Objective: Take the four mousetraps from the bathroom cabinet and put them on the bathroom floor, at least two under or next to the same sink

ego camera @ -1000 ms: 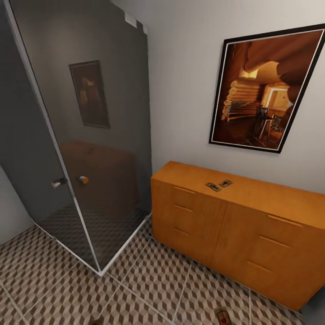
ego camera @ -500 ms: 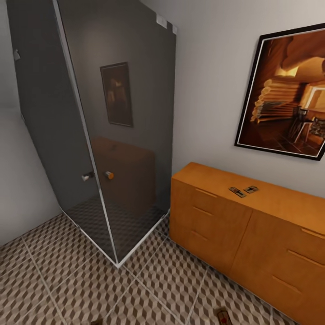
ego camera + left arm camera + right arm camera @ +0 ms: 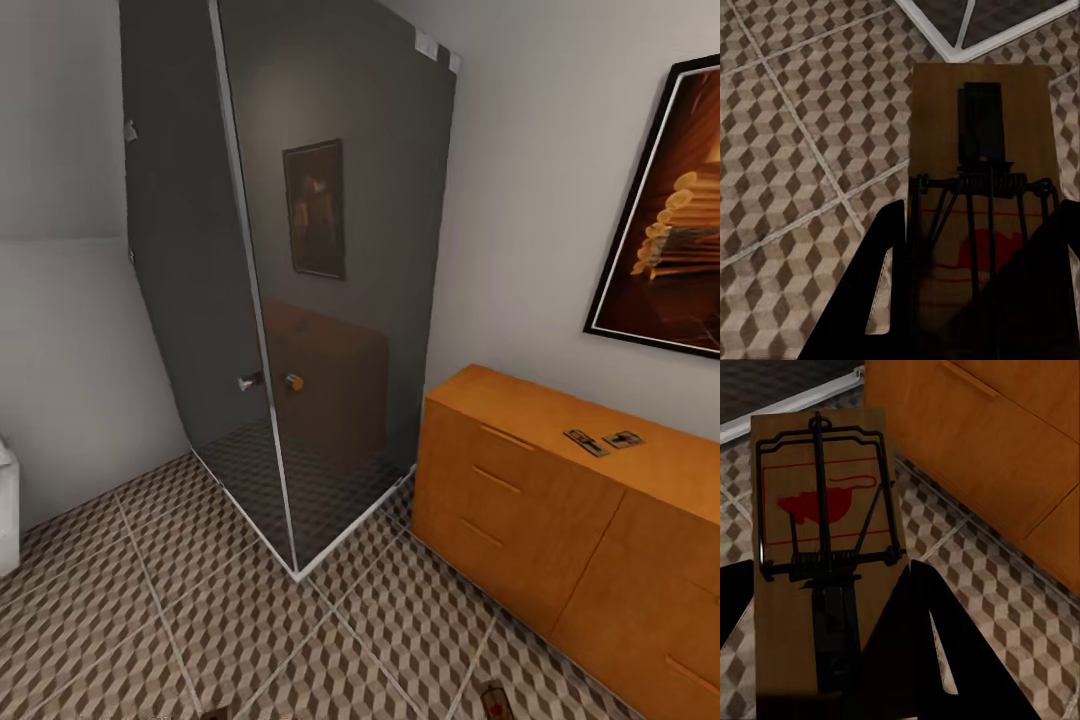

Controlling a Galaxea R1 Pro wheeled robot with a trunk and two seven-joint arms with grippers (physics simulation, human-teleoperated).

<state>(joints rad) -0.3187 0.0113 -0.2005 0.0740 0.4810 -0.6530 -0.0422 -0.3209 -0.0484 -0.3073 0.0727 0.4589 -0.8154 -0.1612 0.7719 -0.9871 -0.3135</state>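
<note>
The left hand (image 3: 975,300) holds 1 mousetrap (image 3: 982,142) between its 2 dark fingers (image 3: 874,292); the wooden board sticks out forward from the grip, with the spring and the red mark close to the fingers, and it hangs above the bathroom floor (image 3: 795,150) without touching it. The right hand (image 3: 832,660) also grips a second mousetrap (image 3: 821,502), with the red mouse mark and the wire bar turned up, held over the tiles just beside the front of the cabinet (image 3: 982,435). In the head view, 2 more mousetraps (image 3: 604,440) lie close together on top of the cabinet (image 3: 520,500), near the wall under the framed picture (image 3: 665,210), and they seem untouched. At the bottom edge of the head view a small red and brown piece (image 3: 495,700) is visible; it is probably the trap in the right hand, but it is too much cut off to be sure. To the left of the cabinet stands the dark glass shower cabin (image 3: 300,280), and at the far left edge there is a white object (image 3: 8,510) which I cannot identify. I judge that the task is about at the middle: 2 traps are taken and carried but none of them lies on the floor yet, and 2 remain on the cabinet. The robot should next find a sink, put these 2 traps under it or just beside it, and then return for the others.
</note>
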